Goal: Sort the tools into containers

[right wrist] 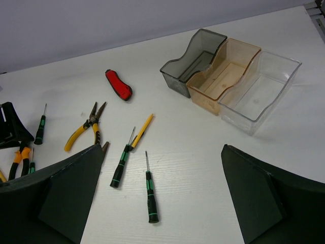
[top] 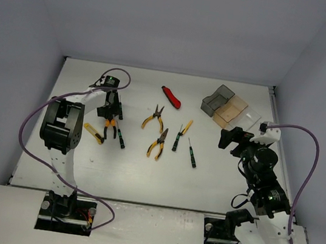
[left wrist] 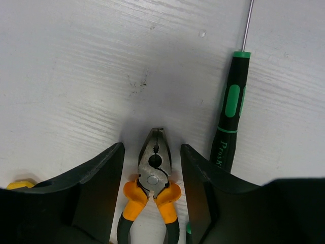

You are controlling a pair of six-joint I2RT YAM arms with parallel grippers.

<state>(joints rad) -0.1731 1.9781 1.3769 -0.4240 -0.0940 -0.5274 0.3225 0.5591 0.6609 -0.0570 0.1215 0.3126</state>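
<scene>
My left gripper (top: 110, 116) is open and low over the table. Its fingers straddle the head of the orange-handled pliers (left wrist: 154, 170) without closing on them; the pliers also show in the top view (top: 110, 129). A black screwdriver with green marks (left wrist: 231, 119) lies just right of that gripper. My right gripper (right wrist: 161, 148) is open and empty, above the table near the bins. The dark grey bin (right wrist: 195, 60), tan bin (right wrist: 223, 75) and clear bin (right wrist: 260, 91) stand in a row at the far right and look empty.
The yellow utility knife (top: 94, 133) lies left of the orange pliers. Two yellow-handled pliers (top: 154, 119) (top: 158, 144), two more screwdrivers (right wrist: 122, 163) (right wrist: 151, 192), a thin yellow tool (right wrist: 142, 129) and the red knife (right wrist: 118, 84) lie mid-table. White walls enclose the table.
</scene>
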